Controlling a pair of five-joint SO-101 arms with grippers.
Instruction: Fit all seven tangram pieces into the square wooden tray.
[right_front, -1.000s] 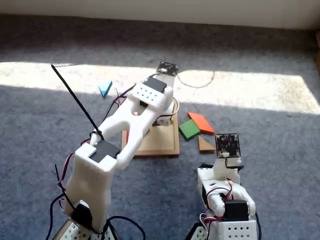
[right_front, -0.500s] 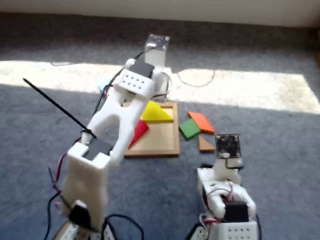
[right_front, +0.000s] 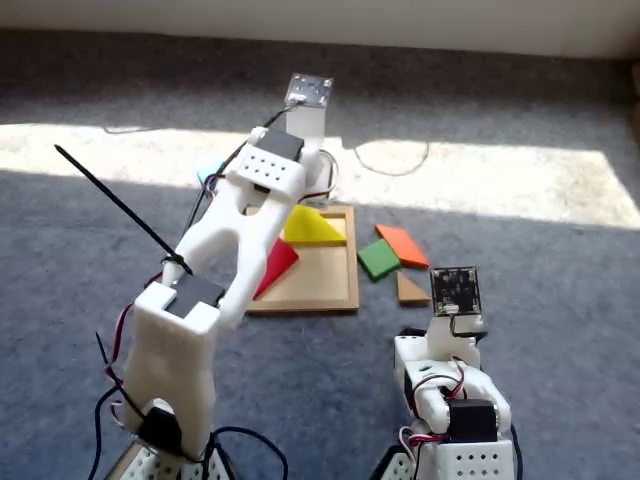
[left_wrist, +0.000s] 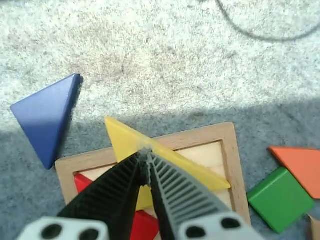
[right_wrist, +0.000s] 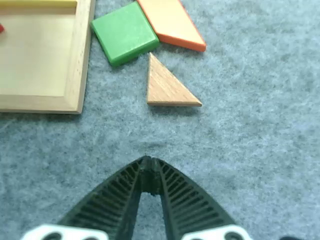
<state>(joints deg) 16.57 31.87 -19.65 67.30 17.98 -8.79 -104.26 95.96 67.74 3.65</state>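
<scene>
The square wooden tray (right_front: 300, 305) lies mid-carpet with a red triangle (right_front: 275, 265) inside it. A yellow triangle (right_front: 312, 227) rests at its far side, one corner riding over the rim (left_wrist: 235, 160). My left gripper (left_wrist: 146, 155) hovers shut just above the yellow triangle (left_wrist: 125, 140), nothing visibly between its fingers. A blue triangle (left_wrist: 47, 112) lies on the carpet beyond the tray's far left corner. Beside the tray sit a green square (right_wrist: 125, 32), an orange parallelogram (right_wrist: 172, 22) and a plain wood triangle (right_wrist: 165, 87). My right gripper (right_wrist: 149, 167) is shut over bare carpet, short of the wood triangle.
A thin cable (right_front: 395, 165) loops on the sunlit carpet beyond the pieces. A black tie (right_front: 110, 200) sticks out from the left arm. Open carpet lies in front of the tray and to the right of the pieces.
The left arm has swung from over the tray's right part toward its far left side, uncovering the yellow and red triangles. The right arm has stayed still.
</scene>
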